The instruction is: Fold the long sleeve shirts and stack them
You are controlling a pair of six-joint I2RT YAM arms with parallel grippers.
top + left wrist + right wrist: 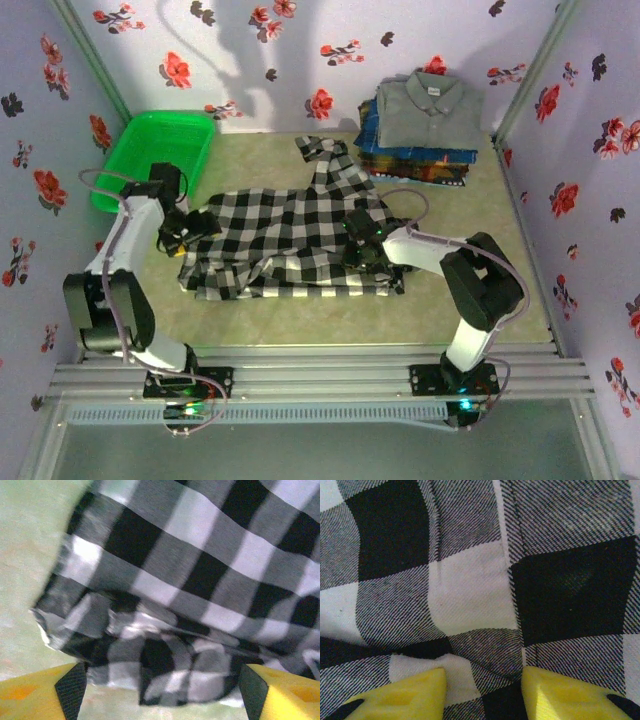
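- Looking down from the top camera, you have a stack of folded shirts (415, 155) done in the far right corner, a grey shirt (430, 105) on top. The checked shirt (290, 235) lies mid-table, partly folded and rumpled — it looks like the one left to do. The left gripper (192, 228) is at its left edge, the right gripper (362, 243) on its right side. The green basket (110, 180) sits far left.
- On the left wrist camera, your left gripper (160, 695) has its jaws spread wide, with the shirt's bunched edge (150, 645) between them.
- On the right wrist camera, the right gripper (485, 695) has its jaws narrowly apart over a crease in the shirt (470, 580) — you cannot tell whether they are pinching it.
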